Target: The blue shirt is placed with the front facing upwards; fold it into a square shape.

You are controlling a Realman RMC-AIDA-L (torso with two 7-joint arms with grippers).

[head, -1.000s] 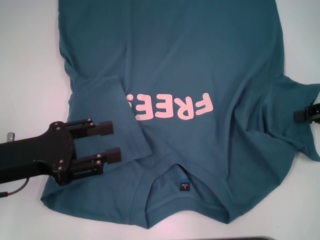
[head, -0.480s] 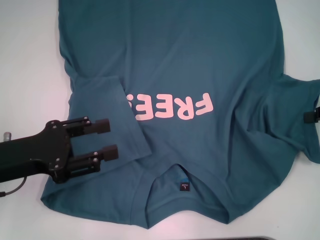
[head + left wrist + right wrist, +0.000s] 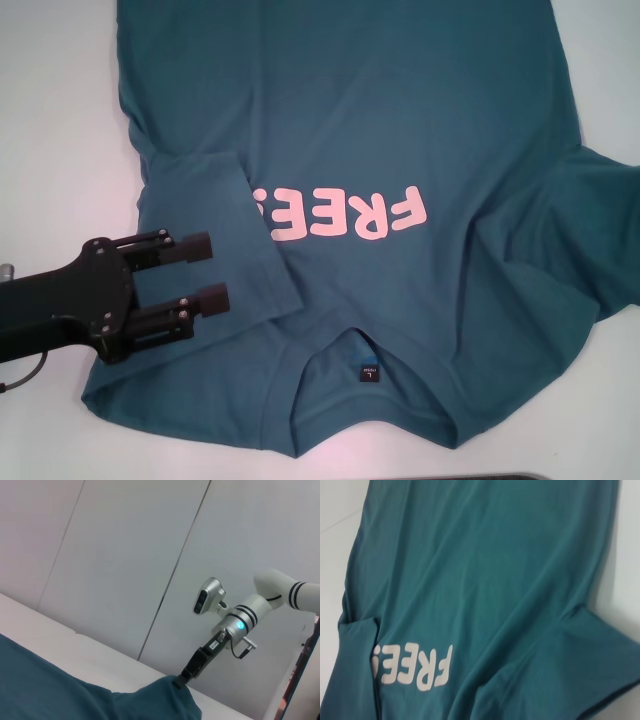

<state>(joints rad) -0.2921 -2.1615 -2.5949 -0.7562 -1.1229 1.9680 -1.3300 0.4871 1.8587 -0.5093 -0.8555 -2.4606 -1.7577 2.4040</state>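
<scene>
Blue shirt: spread flat across most of the white table, low, nothing standing on it.
Bare table: wide strip far left, narrower strip far right, open for passage.
Left gripper: jaws apart, over the folded left sleeve, blocking the near-left approach.
Right gripper: at the right sleeve's edge.

Head overhead; wrists oblique, shirt shared.
</scene>
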